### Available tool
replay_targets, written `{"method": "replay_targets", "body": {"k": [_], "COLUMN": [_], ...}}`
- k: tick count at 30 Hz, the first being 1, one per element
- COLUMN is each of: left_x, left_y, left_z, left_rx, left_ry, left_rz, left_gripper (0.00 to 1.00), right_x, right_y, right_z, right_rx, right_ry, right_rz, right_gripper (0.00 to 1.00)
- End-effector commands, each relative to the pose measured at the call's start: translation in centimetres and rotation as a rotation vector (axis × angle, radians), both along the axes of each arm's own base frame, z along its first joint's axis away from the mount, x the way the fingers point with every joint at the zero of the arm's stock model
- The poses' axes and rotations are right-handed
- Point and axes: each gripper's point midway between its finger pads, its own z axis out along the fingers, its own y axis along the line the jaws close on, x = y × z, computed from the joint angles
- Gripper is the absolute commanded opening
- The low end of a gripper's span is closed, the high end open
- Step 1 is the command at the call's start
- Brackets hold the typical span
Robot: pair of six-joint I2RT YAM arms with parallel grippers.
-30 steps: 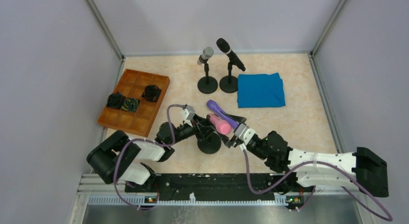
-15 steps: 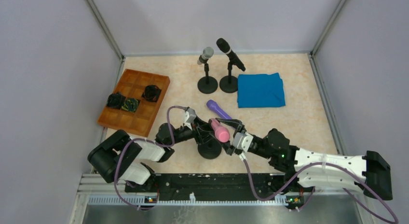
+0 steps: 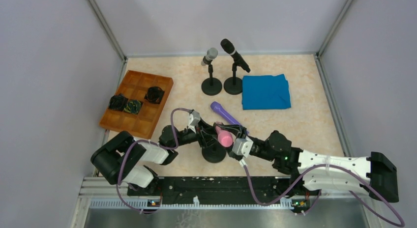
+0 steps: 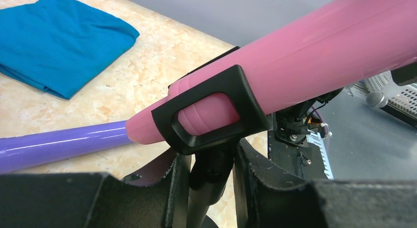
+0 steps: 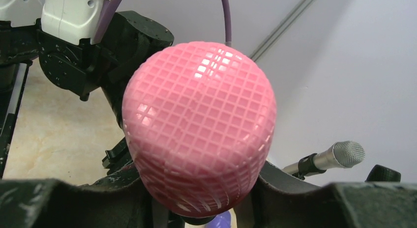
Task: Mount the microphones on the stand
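Observation:
A pink microphone [image 3: 224, 136] sits with its handle through the black clip [image 4: 211, 117] of a small stand whose round base [image 3: 213, 152] is on the table. My left gripper [image 3: 203, 134] is shut on the stand's pole [image 4: 209, 188] just below the clip. My right gripper [image 3: 236, 145] is shut on the pink microphone's handle just behind the grille head [image 5: 199, 125], with a finger [image 5: 290, 184] on each side. A purple microphone [image 3: 224, 114] lies flat on the table behind the stand; it also shows in the left wrist view [image 4: 59, 147].
At the back, two stands hold a silver microphone [image 3: 210, 56] and a black microphone [image 3: 234, 55]. A folded blue cloth [image 3: 265, 91] lies at the back right. A wooden compartment tray [image 3: 129, 121] with dark items stands at the left.
My right gripper has stayed at the stand with the pink microphone, whose handle now sits in the clip. My left gripper has stayed on the stand's pole.

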Motion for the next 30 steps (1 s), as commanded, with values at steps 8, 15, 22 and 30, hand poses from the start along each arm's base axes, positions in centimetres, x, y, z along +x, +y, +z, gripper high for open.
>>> {"method": "replay_targets", "body": {"k": [8, 15, 22, 30], "left_x": [-1.2, -1.3, -1.4, -1.7], "left_y": [-0.4, -0.5, -0.5, -0.7], "left_z": [4.8, 4.6, 5.0, 5.2], "left_rx": [-0.121, -0.117, -0.121, -0.118], "left_ry": [-0.173, -0.172, -0.182, -0.196], "left_rz": [-0.077, -0.084, -0.093, -0.122], "left_gripper": [0.00, 0.00, 0.00, 0.00], "right_x": [2.0, 4.2, 4.7, 5.9], "right_y": [0.5, 0.2, -0.6, -1.0], "right_z": [-1.9, -5.4, -8.7, -9.8], "right_rx": [-0.036, -0.150, -0.232, -0.253], "right_ry": [0.122, 0.181, 0.231, 0.252], "right_rz": [0.002, -0.073, -0.105, -0.133], "right_gripper": [0.00, 0.00, 0.00, 0.00]}}
